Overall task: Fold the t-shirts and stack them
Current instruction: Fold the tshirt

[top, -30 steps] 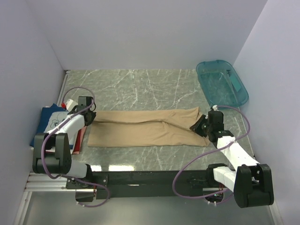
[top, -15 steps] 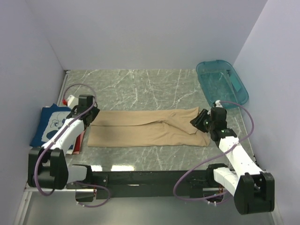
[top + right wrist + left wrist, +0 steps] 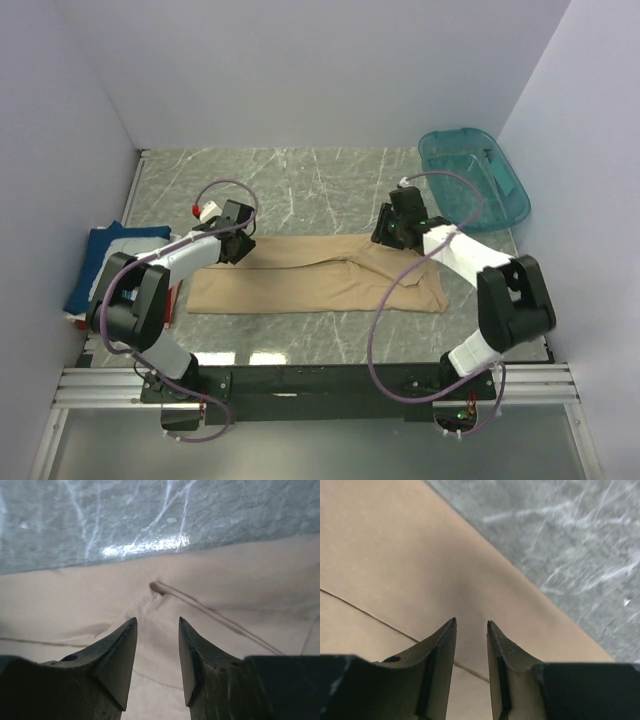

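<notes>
Step in hand: we are reading this as the pause between folds on the tan shirt (image 3: 310,285). It is lying as a long, narrow band, so the lengthwise folding looks done and the crosswise fold is not yet made.
Where the shirt is: it is resting flat on the worktop (image 3: 300,180), around the middle and between the two arms. The navy shirt (image 3: 98,262) is sitting well apart at the left edge.
Long axis: the band is running left to right, roughly parallel to the near edge of the worktop. Its right end is spreading a little wider than its left. We cannot tell which end is the collar.
Left end effector (image 3: 236,247): it is hovering over the far left corner of the band. Its fingers are parted by a narrow gap and nothing is between them, only cloth showing below.
Right end effector (image 3: 388,232): it is hovering over the far edge towards the right, near a small pucker where a seam line is crossing the cloth. Its fingers are spread and are pinching nothing.
What the next move calls for: in our judgement, each end effector needs to be coming down onto the cloth and closing on all the layers at once. Then one end has to be carried over towards the other, with both arms travelling together so the band is not skewing.
What could go wrong: a grip catching only the top layer would be peeling the earlier folds open.
</notes>
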You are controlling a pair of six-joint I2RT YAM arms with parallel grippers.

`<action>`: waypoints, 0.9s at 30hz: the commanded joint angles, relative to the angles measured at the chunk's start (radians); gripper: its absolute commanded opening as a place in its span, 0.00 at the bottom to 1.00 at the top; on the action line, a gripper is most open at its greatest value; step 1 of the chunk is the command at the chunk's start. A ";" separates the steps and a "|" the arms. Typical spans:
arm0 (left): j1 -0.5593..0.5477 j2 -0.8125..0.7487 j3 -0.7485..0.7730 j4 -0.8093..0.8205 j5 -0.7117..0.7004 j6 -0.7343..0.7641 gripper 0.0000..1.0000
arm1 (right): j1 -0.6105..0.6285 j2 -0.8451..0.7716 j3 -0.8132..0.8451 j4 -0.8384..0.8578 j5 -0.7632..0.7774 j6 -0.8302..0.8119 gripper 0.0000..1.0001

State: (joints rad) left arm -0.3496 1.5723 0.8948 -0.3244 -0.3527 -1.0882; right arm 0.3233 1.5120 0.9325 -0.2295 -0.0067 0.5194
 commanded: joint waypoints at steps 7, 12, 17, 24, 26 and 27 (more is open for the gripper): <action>-0.043 0.012 0.027 0.027 0.015 0.027 0.36 | 0.095 0.166 0.135 -0.025 0.203 -0.032 0.49; -0.051 0.018 0.032 0.025 0.015 0.034 0.35 | 0.126 0.189 0.154 -0.016 0.241 -0.007 0.49; -0.052 0.032 0.033 0.021 0.017 0.039 0.35 | 0.145 0.247 0.209 -0.045 0.287 -0.007 0.48; -0.052 0.034 0.038 0.016 0.017 0.042 0.35 | 0.158 0.295 0.226 -0.074 0.310 -0.007 0.42; -0.052 0.035 0.038 0.018 0.017 0.042 0.34 | 0.166 0.295 0.224 -0.079 0.315 -0.007 0.38; -0.052 0.037 0.039 0.016 0.018 0.044 0.34 | 0.168 0.290 0.221 -0.080 0.318 -0.006 0.36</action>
State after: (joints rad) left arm -0.3969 1.6032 0.8986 -0.3187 -0.3370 -1.0588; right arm 0.4744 1.8050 1.1278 -0.2947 0.2661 0.5049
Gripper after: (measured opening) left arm 0.348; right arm 0.376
